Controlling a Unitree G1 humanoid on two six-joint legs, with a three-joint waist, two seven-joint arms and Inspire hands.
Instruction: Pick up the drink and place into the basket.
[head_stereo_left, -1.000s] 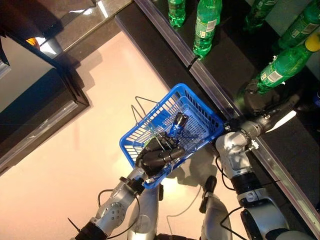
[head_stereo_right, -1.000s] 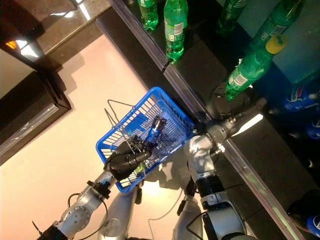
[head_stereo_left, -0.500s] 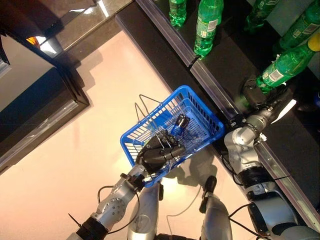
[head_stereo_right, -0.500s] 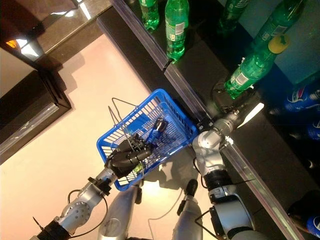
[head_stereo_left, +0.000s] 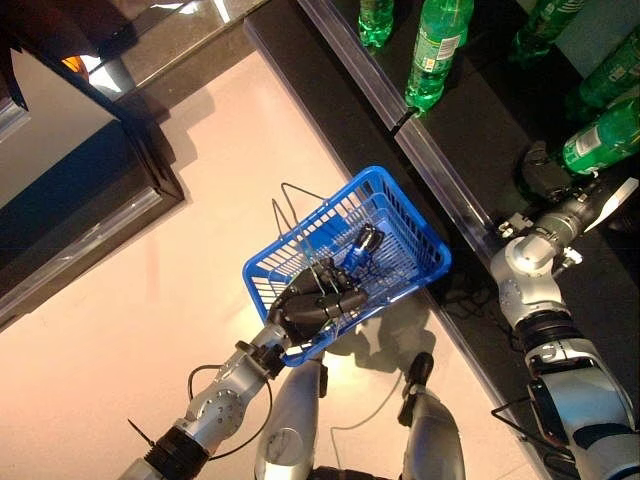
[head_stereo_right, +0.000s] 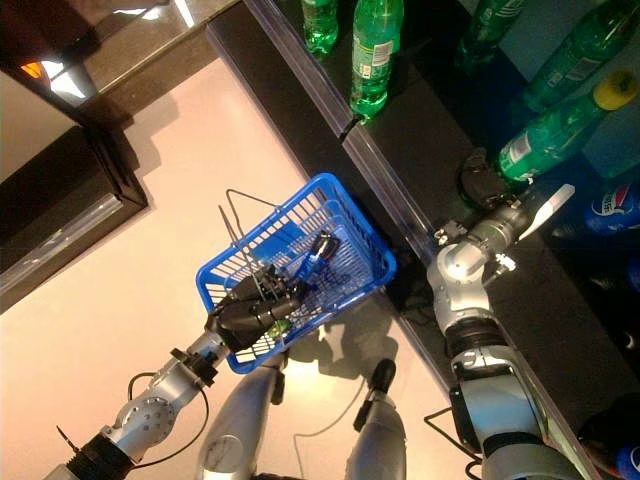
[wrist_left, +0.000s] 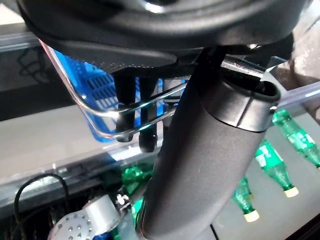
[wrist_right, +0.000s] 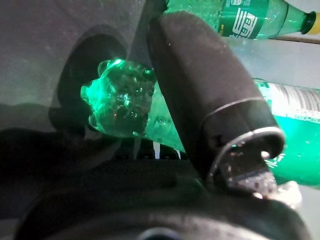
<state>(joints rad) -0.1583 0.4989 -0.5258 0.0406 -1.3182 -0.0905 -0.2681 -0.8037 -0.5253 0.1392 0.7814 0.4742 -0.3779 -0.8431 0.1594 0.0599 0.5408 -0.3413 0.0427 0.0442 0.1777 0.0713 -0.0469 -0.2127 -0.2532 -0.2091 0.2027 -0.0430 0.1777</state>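
Observation:
My left hand (head_stereo_left: 315, 305) is shut on the thin wire handles (wrist_left: 130, 107) of the blue basket (head_stereo_left: 405, 225) and holds it up in front, beside the shelf edge. A dark blue drink (head_stereo_left: 364, 241) lies inside the basket. My right hand (head_stereo_left: 543, 176) reaches onto the dark shelf, and its fingers are open at the base of a tilted green bottle (head_stereo_left: 605, 140) with a yellow cap (head_stereo_right: 612, 92). In the right wrist view the bottle's knobbly base (wrist_right: 120, 105) sits against my thumb (wrist_right: 200, 95).
More green bottles (head_stereo_left: 436, 52) stand on the dark shelf behind a metal rail (head_stereo_left: 440, 170). Blue drinks (head_stereo_right: 610, 205) sit further right. A dark cabinet (head_stereo_left: 100, 200) stands at the left across the pale floor (head_stereo_left: 200, 260).
The whole view has shifted a little. My right arm has stretched further onto the shelf, with the hand staying at the green bottle's base. The basket has hardly moved.

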